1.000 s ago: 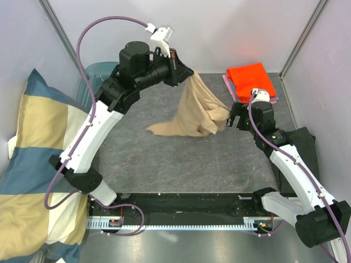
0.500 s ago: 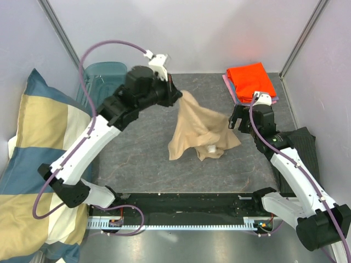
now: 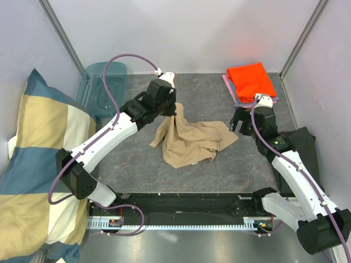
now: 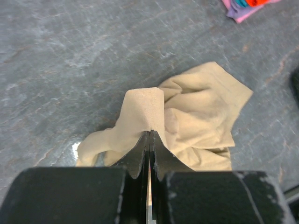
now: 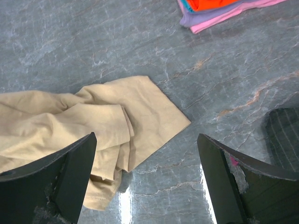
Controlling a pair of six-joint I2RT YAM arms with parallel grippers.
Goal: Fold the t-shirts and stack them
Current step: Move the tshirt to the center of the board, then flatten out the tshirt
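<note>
Top external view, tan t-shirt [image 3: 192,142] crumpled, loosely heaped

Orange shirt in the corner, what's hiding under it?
Under the orange t-shirt, only the edges of a blue t-shirt, a purple t-shirt and a pink t-shirt peek out. The rest of them is covered.

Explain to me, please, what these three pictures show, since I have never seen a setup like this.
These are two robot arms bolted at the near edge of a grey table. One picture looks down from above; the other two come from a camera on each wrist. A crumpled tan t-shirt lies on the table, and a folded stack, orange on top, sits in the far right corner. The left tool is shut, pinching a fold of the tan t-shirt. The right tool is open near the shirt's right edge, holding nothing. A checked pillow lies to the left.
</note>
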